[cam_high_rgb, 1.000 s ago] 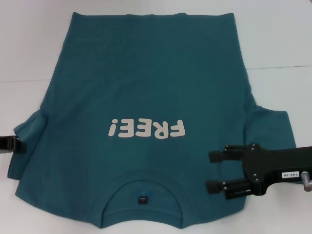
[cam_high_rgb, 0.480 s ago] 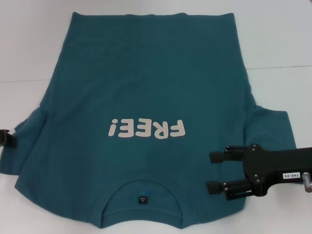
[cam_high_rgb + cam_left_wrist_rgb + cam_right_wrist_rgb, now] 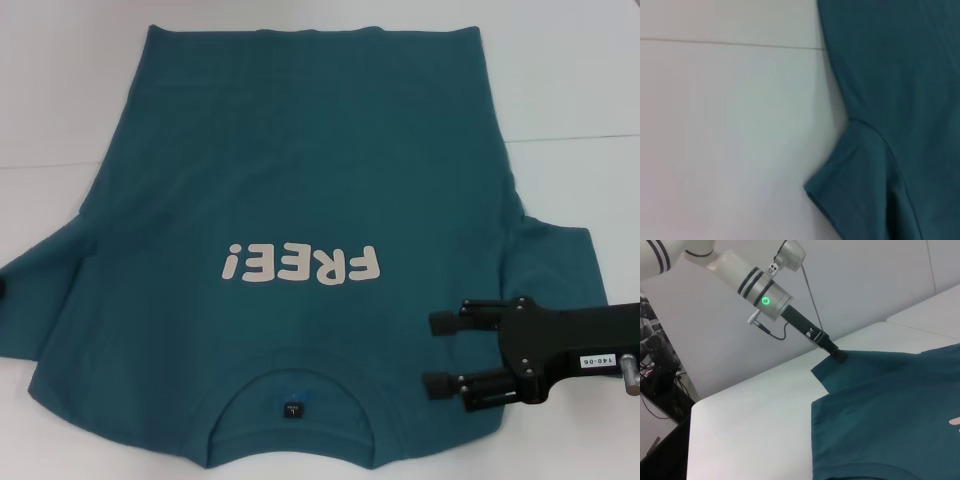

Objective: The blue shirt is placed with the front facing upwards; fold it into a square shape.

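1. The right gripper (image 3: 440, 352) hovers over the near right shoulder area of the blue shirt (image 3: 300, 200), its two black fingers (image 3: 470, 318) parted with a clear gap between them and nothing held
2. From the head view it cannot be told whether those fingers touch the cloth or stand just above it
3. The blue shirt lies flat on the white table (image 3: 580, 90), print side up; the white "FREE!" lettering (image 3: 300, 264) sits just beyond the right gripper and to its left, and the collar (image 3: 292, 405) with its small dark tag lies to its left at the near edge
4. The shirt's right sleeve (image 3: 560, 260) spreads out just past the right gripper's body
5. The left gripper (image 3: 840, 356) shows only in the right wrist view, at the tip of the shirt's left sleeve (image 3: 840, 371); it is clenched on the cloth
6. In the head view the left sleeve (image 3: 40, 290) runs to the picture's edge, and the shirt's near collar edge is just in view
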Robot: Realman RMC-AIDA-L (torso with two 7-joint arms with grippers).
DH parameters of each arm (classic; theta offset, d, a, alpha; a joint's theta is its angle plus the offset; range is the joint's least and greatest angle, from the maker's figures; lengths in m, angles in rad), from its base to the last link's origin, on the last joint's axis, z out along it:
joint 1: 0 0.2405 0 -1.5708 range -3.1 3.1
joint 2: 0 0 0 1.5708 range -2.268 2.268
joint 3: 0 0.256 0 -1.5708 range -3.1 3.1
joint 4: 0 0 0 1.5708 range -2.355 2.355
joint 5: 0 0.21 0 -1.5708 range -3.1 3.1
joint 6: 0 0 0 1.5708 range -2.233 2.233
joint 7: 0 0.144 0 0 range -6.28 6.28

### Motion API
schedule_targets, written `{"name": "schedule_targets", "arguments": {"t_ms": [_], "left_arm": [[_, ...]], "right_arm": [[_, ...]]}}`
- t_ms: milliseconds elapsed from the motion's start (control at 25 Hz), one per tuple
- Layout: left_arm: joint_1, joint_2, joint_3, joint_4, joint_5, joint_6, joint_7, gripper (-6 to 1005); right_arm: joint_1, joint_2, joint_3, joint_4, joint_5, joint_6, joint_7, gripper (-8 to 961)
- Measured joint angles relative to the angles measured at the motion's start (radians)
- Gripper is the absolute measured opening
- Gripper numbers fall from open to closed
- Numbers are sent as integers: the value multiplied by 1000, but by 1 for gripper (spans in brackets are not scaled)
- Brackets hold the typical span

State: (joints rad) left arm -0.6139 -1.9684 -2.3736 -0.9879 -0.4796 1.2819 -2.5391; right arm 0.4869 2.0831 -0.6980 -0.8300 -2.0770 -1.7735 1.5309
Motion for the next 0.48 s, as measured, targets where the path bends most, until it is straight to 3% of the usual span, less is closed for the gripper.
{"name": "schedule_targets", "arguments": {"t_ms": [480], "left_arm": [[-8,-14,14,-74,58,17,-10,88]], "right_arm": [[-1,-1,2,0,0,-3,0,917]]}}
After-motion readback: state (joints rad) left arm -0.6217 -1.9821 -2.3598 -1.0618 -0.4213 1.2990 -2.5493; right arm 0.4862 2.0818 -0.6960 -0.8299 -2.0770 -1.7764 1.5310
